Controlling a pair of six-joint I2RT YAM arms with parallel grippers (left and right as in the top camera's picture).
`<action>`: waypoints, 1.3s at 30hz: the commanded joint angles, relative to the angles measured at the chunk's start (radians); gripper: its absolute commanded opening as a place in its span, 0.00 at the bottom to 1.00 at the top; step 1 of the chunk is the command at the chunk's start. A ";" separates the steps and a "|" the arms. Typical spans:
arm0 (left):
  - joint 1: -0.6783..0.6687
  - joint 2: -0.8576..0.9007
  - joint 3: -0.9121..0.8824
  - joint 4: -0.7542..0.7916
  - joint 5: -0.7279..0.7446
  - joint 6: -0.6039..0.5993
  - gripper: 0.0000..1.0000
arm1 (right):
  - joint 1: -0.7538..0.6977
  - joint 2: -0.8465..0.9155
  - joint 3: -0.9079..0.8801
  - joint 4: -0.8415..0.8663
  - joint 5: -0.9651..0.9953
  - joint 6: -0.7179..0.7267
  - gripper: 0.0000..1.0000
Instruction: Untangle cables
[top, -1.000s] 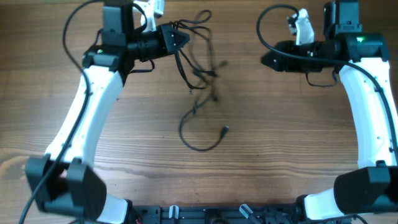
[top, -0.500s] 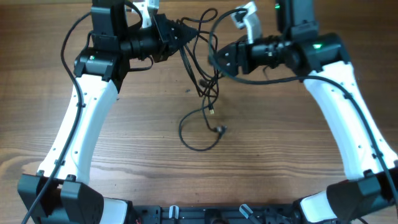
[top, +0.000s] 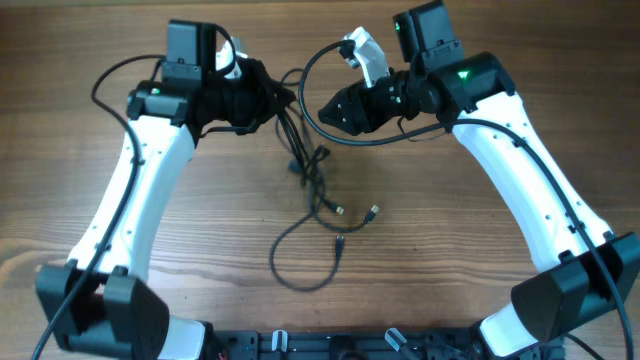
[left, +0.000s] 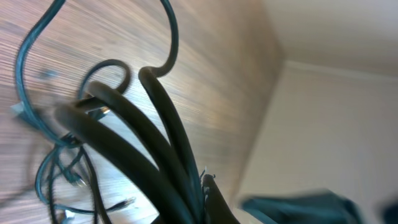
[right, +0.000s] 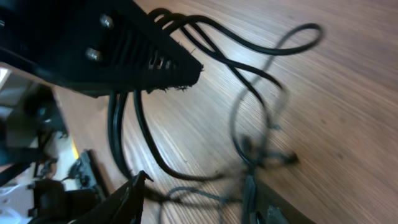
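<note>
Several cables now trail lower from the clamped left jaws.

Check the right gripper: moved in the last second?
Yes. Against the table, the right gripper has swung inward from the right side to the centre, ending beside the left gripper by the cables.

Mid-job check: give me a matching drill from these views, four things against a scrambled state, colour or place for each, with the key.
Things:
1. left hand
2. right hand
3. loose plug ends
4. table

States:
A. brown wood grain
B. shut on the cables
C. lying on the wood, nearer the arm bases
D. fingers apart, right beside the cables

Pairs: 1-B, 2-D, 3-C, 4-A
</note>
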 joint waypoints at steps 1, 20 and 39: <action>-0.054 0.097 -0.054 0.016 -0.077 0.064 0.05 | 0.001 0.010 0.014 -0.014 0.107 0.065 0.53; 0.004 -0.091 0.060 -0.234 -0.380 0.348 0.98 | 0.032 0.010 0.014 -0.045 0.196 0.108 0.63; 0.032 -0.111 0.060 -0.251 -0.329 0.343 0.95 | 0.069 0.237 0.014 0.051 0.307 0.189 0.37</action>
